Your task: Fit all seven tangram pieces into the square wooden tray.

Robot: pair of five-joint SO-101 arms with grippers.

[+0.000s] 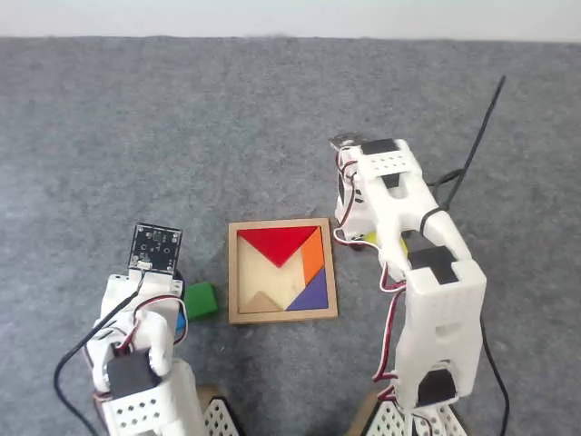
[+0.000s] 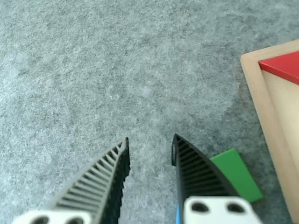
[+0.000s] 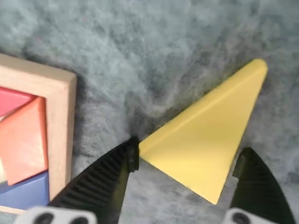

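The square wooden tray [image 1: 235, 272] lies mid-table and holds a red triangle [image 1: 284, 242], an orange piece [image 1: 312, 256] and a purple piece [image 1: 312, 292]. A yellow triangle [image 3: 205, 140] lies flat on the carpet just right of the tray. My right gripper [image 3: 187, 149] is open and straddles it, one fingertip [image 3: 132, 150] touching a corner. A green piece [image 1: 201, 300] sits left of the tray. My left gripper [image 2: 150, 140] is open over bare carpet, with the green piece [image 2: 236, 173] beside one finger and the tray's rim [image 2: 257, 98] farther off.
A blue piece [image 1: 180, 324] peeks out from under the left arm [image 1: 136, 363]. The right arm [image 1: 418, 263] stretches over the carpet right of the tray. Grey carpet runs open toward the far side and left.
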